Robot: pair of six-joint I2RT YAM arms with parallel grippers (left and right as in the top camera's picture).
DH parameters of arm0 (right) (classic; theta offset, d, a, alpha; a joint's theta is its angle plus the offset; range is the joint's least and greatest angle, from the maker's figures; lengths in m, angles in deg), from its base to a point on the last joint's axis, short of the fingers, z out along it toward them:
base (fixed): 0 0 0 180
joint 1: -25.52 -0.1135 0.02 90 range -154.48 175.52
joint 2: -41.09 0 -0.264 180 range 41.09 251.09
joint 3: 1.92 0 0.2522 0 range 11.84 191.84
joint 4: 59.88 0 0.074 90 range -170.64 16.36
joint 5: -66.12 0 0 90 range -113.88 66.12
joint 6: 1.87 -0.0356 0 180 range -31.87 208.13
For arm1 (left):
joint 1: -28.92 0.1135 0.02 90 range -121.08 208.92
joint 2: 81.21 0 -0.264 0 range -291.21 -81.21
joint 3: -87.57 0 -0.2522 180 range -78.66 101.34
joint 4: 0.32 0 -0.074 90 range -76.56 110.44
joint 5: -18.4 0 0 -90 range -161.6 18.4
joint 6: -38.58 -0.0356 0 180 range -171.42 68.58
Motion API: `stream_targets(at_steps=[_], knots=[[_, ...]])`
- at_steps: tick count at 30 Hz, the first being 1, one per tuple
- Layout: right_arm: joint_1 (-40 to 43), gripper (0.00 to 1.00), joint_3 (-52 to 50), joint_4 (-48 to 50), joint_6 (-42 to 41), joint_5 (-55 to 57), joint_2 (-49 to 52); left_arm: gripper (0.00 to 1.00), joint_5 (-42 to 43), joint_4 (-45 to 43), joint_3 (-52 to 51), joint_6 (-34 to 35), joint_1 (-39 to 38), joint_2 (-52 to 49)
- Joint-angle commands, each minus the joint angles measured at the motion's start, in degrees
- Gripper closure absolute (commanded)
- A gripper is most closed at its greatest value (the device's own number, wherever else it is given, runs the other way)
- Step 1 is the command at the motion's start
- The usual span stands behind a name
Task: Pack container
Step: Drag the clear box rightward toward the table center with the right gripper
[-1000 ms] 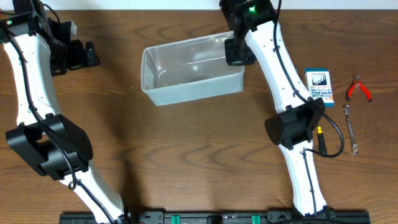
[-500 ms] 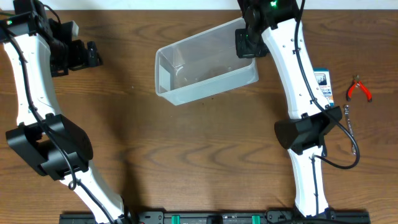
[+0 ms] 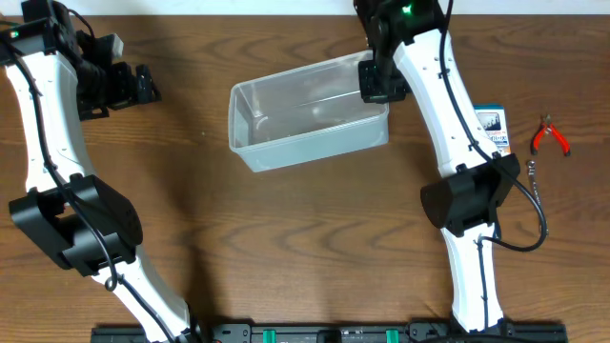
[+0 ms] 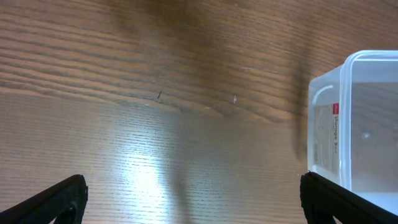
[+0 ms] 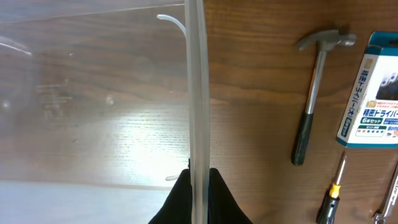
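**Overhead.** I see the container [image 3: 243, 124] in the middle of the table [image 3: 286, 238], toward the far side. Its long axis runs roughly left to right and is skewed a little, the right end farther back than the left. The right gripper [image 3: 374, 84] sits at that right end, jaws pinched on the end wall. I cannot tell from here whether the base rests on the wood. The left gripper [image 3: 143, 84] is well apart from the tub, off to its left near the far edge, jaws spread wide and holding nothing. Beside the right arm [image 3: 448, 114] lies a blue-and-white box [image 3: 494, 129], partly hidden by the arm. Red-handled pliers [image 3: 550, 138] lie beyond it.

**Left wrist.** Both fingertips [image 4: 65, 199] show at the bottom corners, far apart, with bare wood between them. One end of the container [image 4: 357, 124] fills the right edge of the frame. Its rim is rounded at the corner and there is a printed label [image 4: 336, 134] on the end wall. The fingers stand apart from the tub.

**Right wrist.** The container's rim [image 5: 198, 93] runs as a pale vertical strip up the middle. The dark fingers [image 5: 177, 208] close on it from both sides at the bottom, with only the plastic between them. Left of the strip I look through the clear wall to the wood grain. To the right, on the table, lie a hammer [image 5: 314, 93] with its head toward the top of the frame, the box [image 5: 373, 87], and a screwdriver [image 5: 331, 190] cut off by the lower edge
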Motion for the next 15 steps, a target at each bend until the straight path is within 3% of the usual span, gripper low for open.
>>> stream_targets(at_steps=[1, 15], knots=[[-0.85, 0.99, -0.57, -0.11, 0.48, -0.76, -1.73, 0.02, 0.96, 0.31, 0.31, -0.37, -0.07, -0.37], [-1.20, 0.99, -7.48, 0.87, 0.74, -0.24, -1.73, 0.02, 0.96, 0.33, 0.31, -0.37, -0.07, -0.37]])
